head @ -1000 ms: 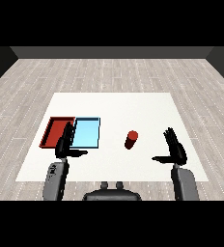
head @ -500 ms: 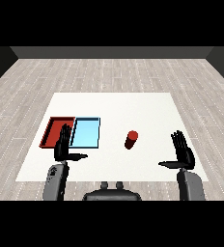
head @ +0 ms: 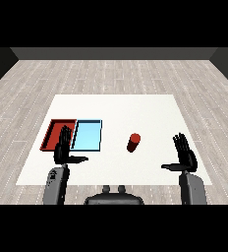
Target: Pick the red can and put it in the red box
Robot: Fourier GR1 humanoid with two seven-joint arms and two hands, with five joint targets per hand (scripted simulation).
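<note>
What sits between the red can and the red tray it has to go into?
The light blue tray lies directly between the red can and the red tray. The left hand also hovers by the trays' near edge.

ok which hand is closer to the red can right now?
Right, slightly. The right hand is open, off to the can's right and a bit nearer the robot. The left hand is open on the can's far left, over the near edge of the trays.
</note>
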